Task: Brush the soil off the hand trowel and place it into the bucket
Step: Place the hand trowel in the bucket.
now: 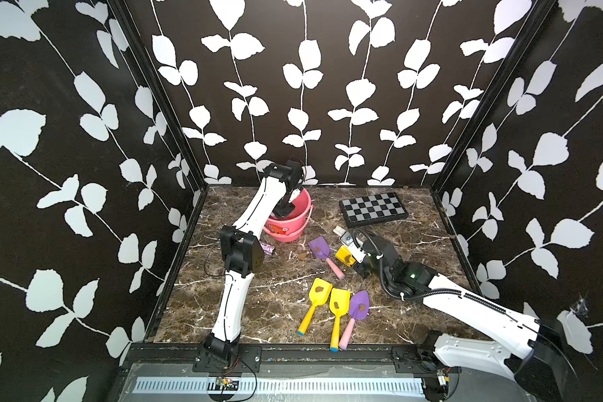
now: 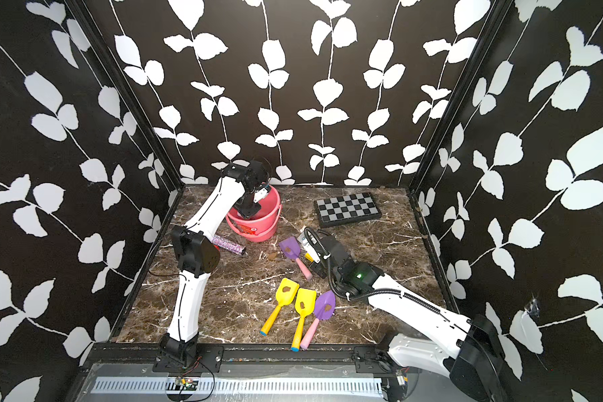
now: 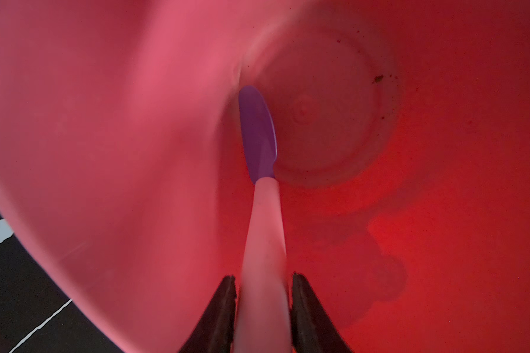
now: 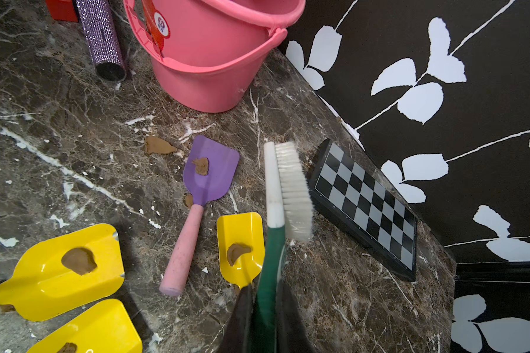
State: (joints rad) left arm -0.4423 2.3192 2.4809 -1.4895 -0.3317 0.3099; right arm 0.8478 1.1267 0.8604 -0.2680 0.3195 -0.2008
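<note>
Top views: set high at the front, faced down over the whole table [image 1: 275,302]. Left wrist: sunk close inside the bucket [image 3: 104,122]. Right wrist: held low, bucket's outside shared.

The left arm [image 1: 255,209] and right arm [image 1: 474,308] have smooth white link shells with black joint housings, a thin dark line down the left arm's links, a ribbed black cable [image 1: 383,275] beside the right arm's green light [image 1: 412,276], and the left gripper [image 3: 263,276] has dark tapered fingers [image 3: 222,308].
</note>
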